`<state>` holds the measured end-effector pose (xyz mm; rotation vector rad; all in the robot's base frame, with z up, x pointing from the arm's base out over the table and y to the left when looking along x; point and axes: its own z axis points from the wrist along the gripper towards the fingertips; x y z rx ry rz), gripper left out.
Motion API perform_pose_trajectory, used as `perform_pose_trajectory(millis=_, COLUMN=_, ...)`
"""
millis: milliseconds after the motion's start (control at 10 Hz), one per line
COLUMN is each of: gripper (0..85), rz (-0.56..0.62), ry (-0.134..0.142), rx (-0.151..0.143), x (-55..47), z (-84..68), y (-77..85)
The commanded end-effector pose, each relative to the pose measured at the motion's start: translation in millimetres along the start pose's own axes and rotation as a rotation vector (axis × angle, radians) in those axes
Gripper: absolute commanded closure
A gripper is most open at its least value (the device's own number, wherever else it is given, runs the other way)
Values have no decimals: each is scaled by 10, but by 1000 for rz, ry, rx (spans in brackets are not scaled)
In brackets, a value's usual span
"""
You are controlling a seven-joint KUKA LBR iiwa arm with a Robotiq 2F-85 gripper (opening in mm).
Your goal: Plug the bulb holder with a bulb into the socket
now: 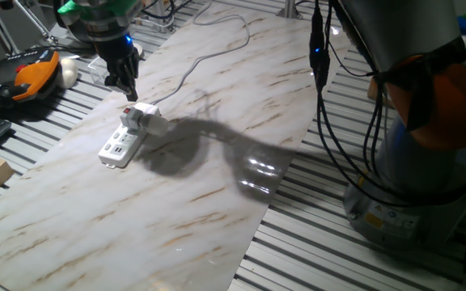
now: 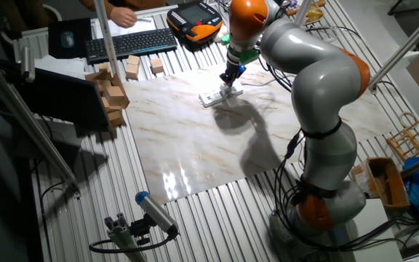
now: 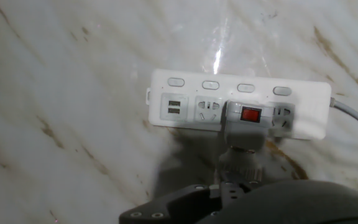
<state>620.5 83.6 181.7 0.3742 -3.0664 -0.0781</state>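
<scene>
Marble-patterned counter [image 1: 217, 137] carries all task items. On it the socket [image 3: 185, 99], a long white strip, lies flat; in the hand view its long axis runs left to right, with the cord [image 3: 353, 115] leaving at the right end. The bulb holder [image 3: 248, 118], white with a red spot, sits on the strip's outlet row, right of centre, and appears seated or nearly seated; full insertion depth cannot be confirmed. The bulb [image 3: 238, 163] forms the holder's near end in the hand view and points toward the claw. The claw [image 1: 123, 83] stands directly above the holder in the fixed views, not touching it, though how far above it cannot be told. Its fingers are shut on nothing, neither apart nor clamped on the holder. The coming move is judged to turn on this relation: any remaining push should run straight along the claw axis, perpendicular to the strip's face.
</scene>
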Motion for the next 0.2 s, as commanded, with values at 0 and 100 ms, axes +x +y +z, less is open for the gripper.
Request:
perform_pose_trajectory(millis=0, gripper=850, rz=3, ry=-1, rx=0, x=-1, z=0, y=6)
perform_pose_trajectory(millis=100, gripper=850, rz=3, ry=-8, rx=3, x=2, z=-8, y=5)
